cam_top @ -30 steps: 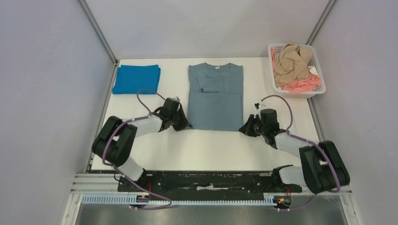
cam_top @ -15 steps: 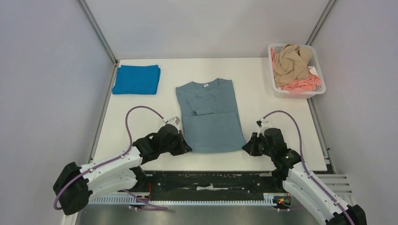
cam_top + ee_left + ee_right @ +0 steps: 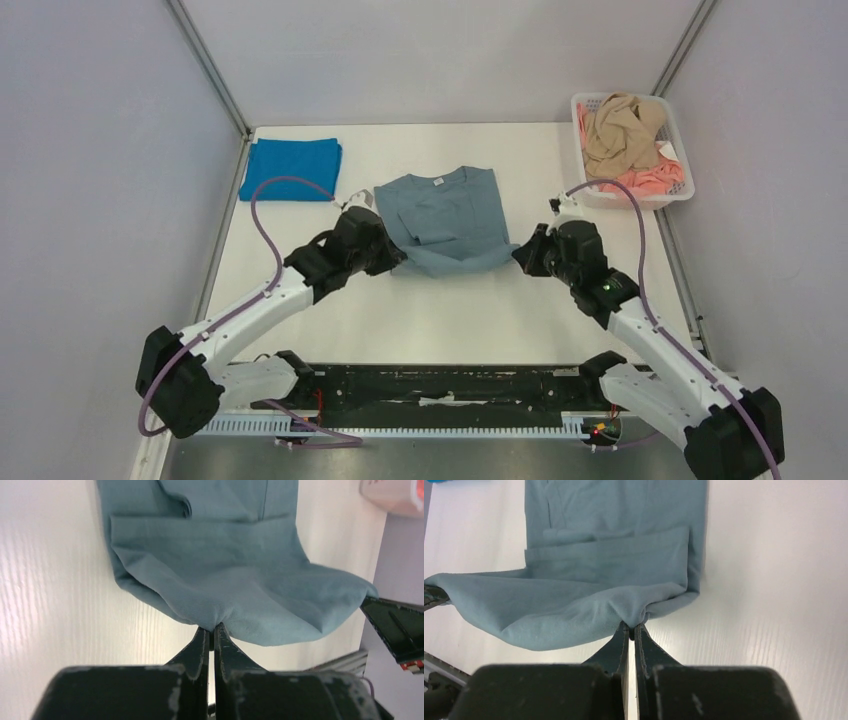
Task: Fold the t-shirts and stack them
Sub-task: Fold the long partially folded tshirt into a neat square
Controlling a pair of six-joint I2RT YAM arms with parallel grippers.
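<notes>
The grey-blue t-shirt (image 3: 445, 215) lies mid-table, sleeves folded in, white neck label at the far end. Its near hem is lifted and hangs between my grippers. My left gripper (image 3: 392, 256) is shut on the hem's left corner, seen in the left wrist view (image 3: 212, 628) with the shirt (image 3: 225, 575) sagging beyond. My right gripper (image 3: 520, 257) is shut on the right corner, seen in the right wrist view (image 3: 631, 625) under the shirt (image 3: 599, 595). A folded bright blue t-shirt (image 3: 291, 169) lies at the far left. Tan (image 3: 618, 128) and pink (image 3: 645, 181) t-shirts sit in a basket.
A white plastic basket (image 3: 671, 115) stands at the far right corner of the white table (image 3: 450, 320). Grey walls close in on the left, back and right. The black arm-mount rail (image 3: 440, 385) runs along the near edge.
Both grippers, holding the hem, first pulled the shirt toward the near edge. Now they have lifted the hem and carried it away from the near edge, over the shirt's lower part.
</notes>
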